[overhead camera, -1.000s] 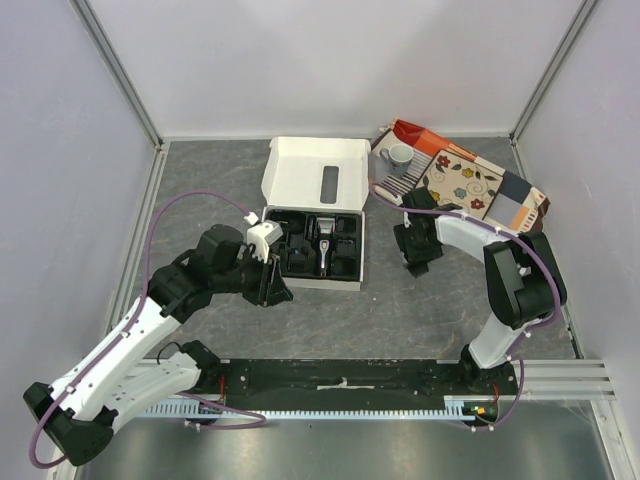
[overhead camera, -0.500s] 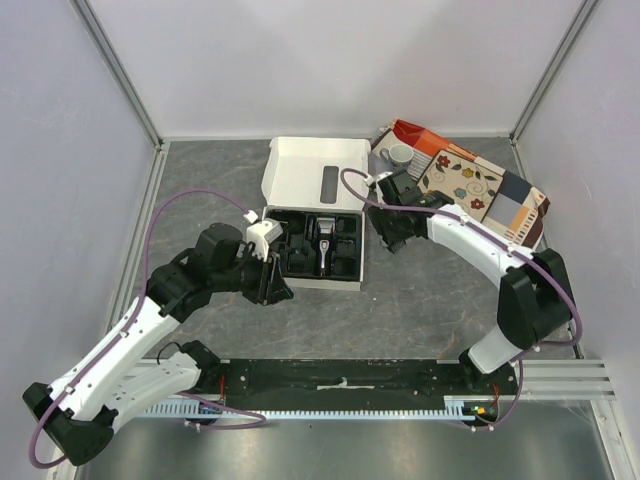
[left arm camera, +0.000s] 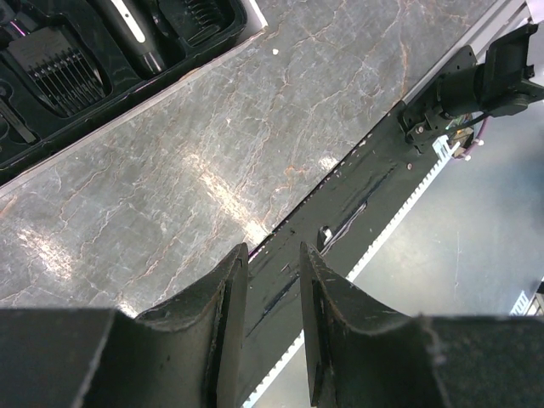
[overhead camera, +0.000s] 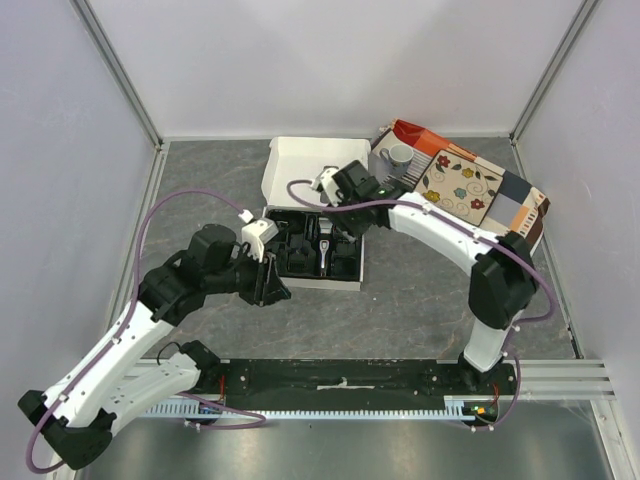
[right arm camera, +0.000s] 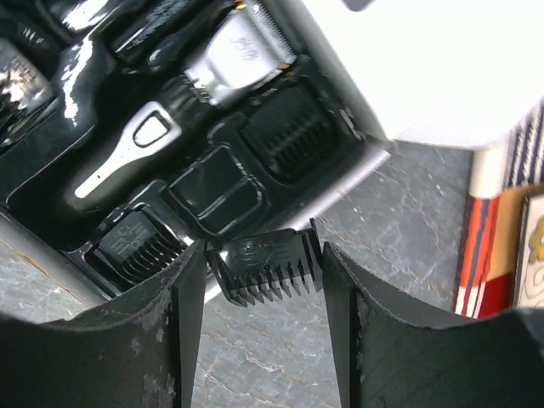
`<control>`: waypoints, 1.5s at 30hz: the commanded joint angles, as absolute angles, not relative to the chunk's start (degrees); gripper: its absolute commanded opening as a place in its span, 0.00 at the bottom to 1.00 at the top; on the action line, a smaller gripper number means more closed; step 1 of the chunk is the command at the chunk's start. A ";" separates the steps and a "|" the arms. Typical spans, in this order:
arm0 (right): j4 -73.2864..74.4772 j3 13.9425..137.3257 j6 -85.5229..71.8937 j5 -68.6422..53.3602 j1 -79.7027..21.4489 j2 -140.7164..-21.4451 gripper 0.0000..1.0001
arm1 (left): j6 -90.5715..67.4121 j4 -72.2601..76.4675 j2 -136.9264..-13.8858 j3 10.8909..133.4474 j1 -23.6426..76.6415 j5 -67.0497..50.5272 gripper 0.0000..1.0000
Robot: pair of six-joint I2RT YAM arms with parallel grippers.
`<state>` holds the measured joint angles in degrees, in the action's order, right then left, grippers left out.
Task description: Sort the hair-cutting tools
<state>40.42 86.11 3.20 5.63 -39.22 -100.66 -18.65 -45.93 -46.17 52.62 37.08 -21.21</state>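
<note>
Placing step: comb attachment (right arm camera: pixel 265 268) pinched in right jaws; left jaws slightly apart, empty. Next: seat in empty slot (right arm camera: pixel 212 189) just ahead.

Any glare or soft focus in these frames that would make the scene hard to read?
Left wrist view: bright glare patches on the table. Right wrist view: shiny highlights on the glossy black tray, while the comb attachment is fairly sharp. Top external view: evenly lit, no glare.
</note>
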 commanded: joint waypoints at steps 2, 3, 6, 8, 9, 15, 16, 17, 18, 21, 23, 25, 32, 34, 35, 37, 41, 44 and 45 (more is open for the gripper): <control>44.21 91.32 11.51 5.36 -41.48 -105.55 0.53 | -20.13 -46.93 -44.12 54.32 37.09 -22.67 0.38; 44.30 91.49 12.12 4.49 -41.48 -106.34 0.53 | -20.21 -47.02 -43.95 54.06 37.09 -22.85 0.38; 46.05 92.55 14.15 3.52 -41.57 -108.10 0.53 | -20.48 -46.93 -43.24 53.44 37.09 -22.94 0.38; 46.76 92.90 15.20 3.43 -41.66 -108.54 0.53 | -20.39 -46.93 -43.24 53.26 37.09 -22.76 0.38; 46.76 92.99 15.64 3.17 -41.57 -109.07 0.53 | -20.39 -46.85 -43.24 53.09 37.09 -22.85 0.38; 47.55 94.92 17.31 0.09 -42.01 -111.79 0.54 | -20.74 -45.44 -43.85 53.09 37.09 -23.64 0.38; 47.81 95.53 17.49 -1.65 -42.10 -112.23 0.54 | -21.00 -45.35 -43.94 53.09 37.09 -23.73 0.38; 47.99 95.89 17.84 -2.02 -42.45 -112.85 0.54 | -21.01 -45.26 -43.86 53.00 37.09 -23.90 0.38; 48.60 96.06 18.45 -2.28 -42.63 -113.20 0.54 | -21.01 -45.26 -43.86 53.00 37.09 -23.91 0.38; 49.39 96.94 19.51 -2.37 -42.89 -114.26 0.55 | -21.01 -45.18 -43.77 52.91 37.09 -23.73 0.38; 49.74 97.73 19.86 -2.72 -42.80 -115.04 0.55 | -21.01 -45.18 -43.77 52.91 37.09 -23.73 0.38; 50.27 98.79 20.39 -3.07 -42.98 -115.66 0.55 | -20.83 -45.26 -43.94 52.91 37.09 -23.64 0.38; 51.59 100.63 21.36 -4.22 -42.98 -117.95 0.57 | -20.57 -45.26 -44.30 52.65 37.09 -23.64 0.38; 51.77 100.63 21.45 -4.13 -43.07 -118.21 0.57 | -20.48 -45.26 -44.38 52.65 37.09 -23.64 0.38; 51.85 100.63 21.53 -4.22 -42.98 -118.56 0.57 | -20.39 -45.26 -44.56 52.73 37.09 -23.73 0.38; 52.03 100.72 21.53 -4.04 -42.98 -118.91 0.58 | -20.39 -45.26 -44.65 52.82 37.09 -23.64 0.38; 52.12 100.81 21.71 -3.69 -42.98 -119.18 0.60 | -20.30 -45.26 -44.82 52.65 37.09 -23.64 0.39; 52.12 100.90 21.71 -3.43 -43.06 -119.09 0.62 | -20.21 -45.18 -45.09 52.65 37.09 -23.73 0.39; 52.12 100.90 21.62 -3.34 -43.07 -119.00 0.62 | -20.21 -45.18 -45.09 52.56 37.09 -23.73 0.39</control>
<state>51.16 98.85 20.67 -3.05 -42.81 -118.15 -19.27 -46.61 -44.86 52.53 37.08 -22.63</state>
